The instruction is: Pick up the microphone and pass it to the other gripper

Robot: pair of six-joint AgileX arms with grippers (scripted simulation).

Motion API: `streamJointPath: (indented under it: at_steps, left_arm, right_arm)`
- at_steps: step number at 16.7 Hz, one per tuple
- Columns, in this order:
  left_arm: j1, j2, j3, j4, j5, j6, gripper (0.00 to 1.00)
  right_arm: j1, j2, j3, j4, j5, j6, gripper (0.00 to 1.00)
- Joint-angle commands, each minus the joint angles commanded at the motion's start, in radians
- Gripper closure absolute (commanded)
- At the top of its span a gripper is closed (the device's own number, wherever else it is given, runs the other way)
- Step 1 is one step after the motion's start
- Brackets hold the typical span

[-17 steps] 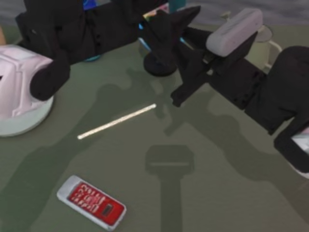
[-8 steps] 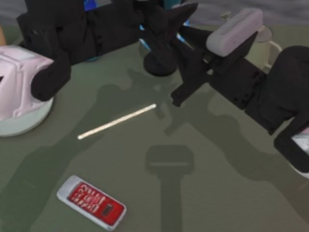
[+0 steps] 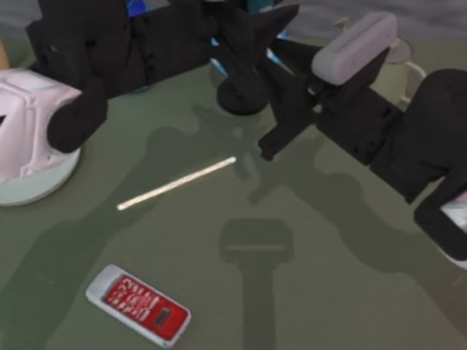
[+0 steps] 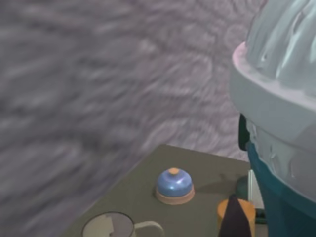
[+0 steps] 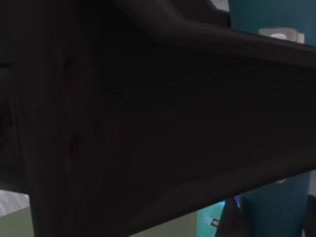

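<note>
The microphone (image 4: 284, 79) fills one side of the left wrist view, its whitish-grey head above its teal handle (image 4: 289, 197). From above only a teal sliver of the microphone (image 3: 259, 6) shows at the far middle, over the black wedge fingers of my left gripper (image 3: 254, 36), which is shut on it. One left fingertip (image 4: 236, 217) shows beside the handle. My right gripper (image 3: 284, 109) reaches in from the right just below it. The right wrist view is mostly dark, blocked by a black arm, with the teal handle (image 5: 261, 15) and its white strip beyond.
A red and white handset (image 3: 139, 304) lies front left. A white appliance on a round base (image 3: 29, 131) stands at the left edge. A black round base (image 3: 241, 98) sits under the grippers. A blue bell (image 4: 174, 183) and a white mug (image 4: 111, 228) are on the table.
My left gripper's fingers shifted slightly left at the far middle of the table, then held still. The right arm has not moved.
</note>
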Motion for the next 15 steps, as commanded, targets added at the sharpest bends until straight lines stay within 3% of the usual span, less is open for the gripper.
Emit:
streamJointPath:
  at_steps: [9, 15]
  left_arm:
    - [0.0, 0.0, 0.0, 0.0, 0.0, 0.0, 1.0]
    - [0.0, 0.0, 0.0, 0.0, 0.0, 0.0, 1.0]
  right_arm:
    - [0.0, 0.0, 0.0, 0.0, 0.0, 0.0, 0.02]
    - [0.0, 0.0, 0.0, 0.0, 0.0, 0.0, 0.0]
